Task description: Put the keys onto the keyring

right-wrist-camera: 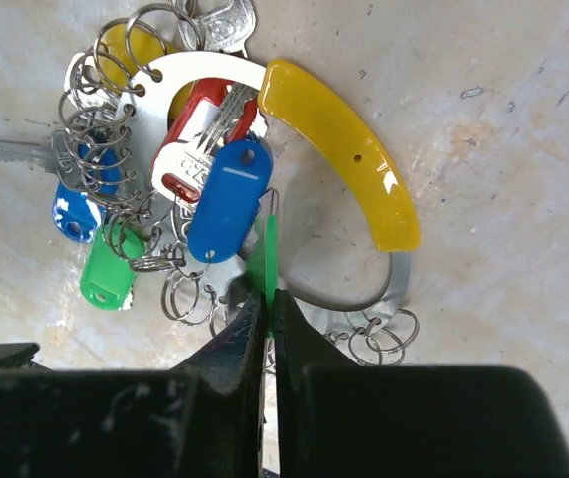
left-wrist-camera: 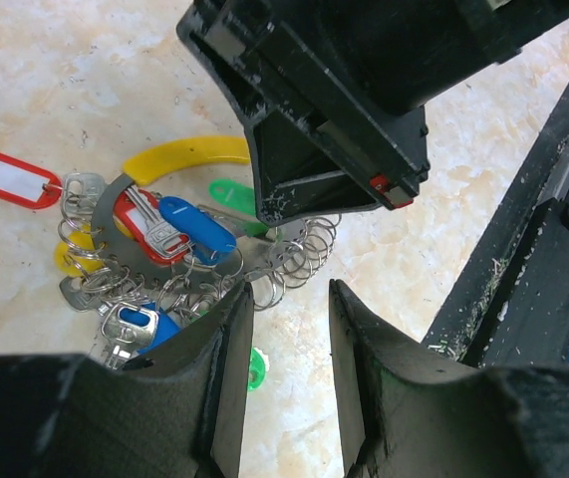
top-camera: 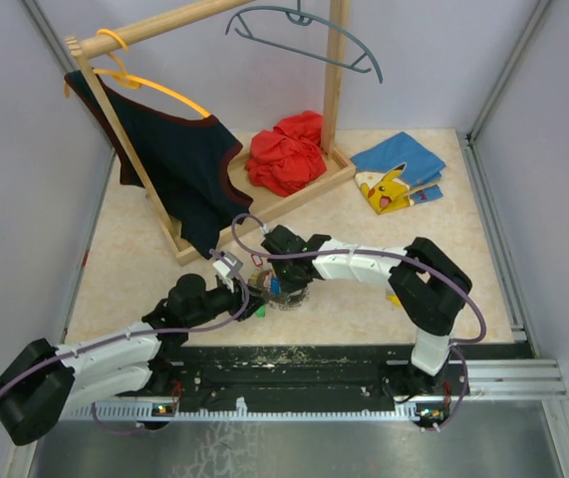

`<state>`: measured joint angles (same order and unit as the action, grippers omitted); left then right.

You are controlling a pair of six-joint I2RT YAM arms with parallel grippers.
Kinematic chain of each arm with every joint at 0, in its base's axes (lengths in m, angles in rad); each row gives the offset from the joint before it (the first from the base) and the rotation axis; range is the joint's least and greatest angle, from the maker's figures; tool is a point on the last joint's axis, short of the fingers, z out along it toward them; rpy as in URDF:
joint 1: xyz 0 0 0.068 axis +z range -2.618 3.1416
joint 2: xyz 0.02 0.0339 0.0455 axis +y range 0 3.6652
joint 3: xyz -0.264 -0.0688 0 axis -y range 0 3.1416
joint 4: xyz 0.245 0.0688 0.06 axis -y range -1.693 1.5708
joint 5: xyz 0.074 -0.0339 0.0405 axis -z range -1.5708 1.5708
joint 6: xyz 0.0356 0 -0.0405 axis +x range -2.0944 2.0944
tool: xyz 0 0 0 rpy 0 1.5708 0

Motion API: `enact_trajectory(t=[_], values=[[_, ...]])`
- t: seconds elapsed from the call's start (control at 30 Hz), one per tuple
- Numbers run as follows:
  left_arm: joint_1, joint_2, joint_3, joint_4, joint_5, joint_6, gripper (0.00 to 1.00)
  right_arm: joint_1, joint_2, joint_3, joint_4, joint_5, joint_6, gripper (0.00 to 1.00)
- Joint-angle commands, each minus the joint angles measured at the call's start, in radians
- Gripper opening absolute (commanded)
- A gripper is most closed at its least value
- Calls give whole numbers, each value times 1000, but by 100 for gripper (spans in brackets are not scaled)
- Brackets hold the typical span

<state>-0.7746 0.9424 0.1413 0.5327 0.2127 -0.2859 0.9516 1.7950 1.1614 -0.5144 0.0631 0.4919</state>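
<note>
Pinching green key tag (right-wrist-camera: 270, 254): right claw (right-wrist-camera: 267, 302) | left claw (left-wrist-camera: 291, 299) parted, empty, just beside keyring (left-wrist-camera: 107, 202)

Table (top-camera: 144, 269): I am seeing cream, mottled like marble.
Keys (right-wrist-camera: 226, 199): the metal is glinting silvery, and the tags are showing blue, red, green and one yellow.
Green tag (right-wrist-camera: 269, 249): a thin bright green edge is showing.
Keyring (right-wrist-camera: 204, 68): it is shining silvery, and its curved piece (right-wrist-camera: 339, 149) is glowing plain yellow.
My right gripper (right-wrist-camera: 267, 304): it is showing black.
My left gripper (left-wrist-camera: 289, 299): it is showing matt black, speckled with pale dust.
Shirt (top-camera: 179, 159), far left corner: it is hanging navy with dark red trim.
Hanger (top-camera: 154, 88): it is showing orange.
Rack (top-camera: 164, 25): it is showing pale wood.
Cloth (top-camera: 286, 154), far edge: it is lying red.
Folded cloth (top-camera: 399, 169), far right corner: it is showing blue with a yellow cartoon print.
</note>
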Motion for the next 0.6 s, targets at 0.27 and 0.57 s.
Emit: enact_trajectory(t=[0.27, 0.57], values=[[-3, 65, 3, 92, 51, -20, 42, 16, -133, -56, 147, 92, -68, 0], [-3, 99, 19, 184, 61, -53, 42, 21, -334, -122, 344, 58, -171, 0]])
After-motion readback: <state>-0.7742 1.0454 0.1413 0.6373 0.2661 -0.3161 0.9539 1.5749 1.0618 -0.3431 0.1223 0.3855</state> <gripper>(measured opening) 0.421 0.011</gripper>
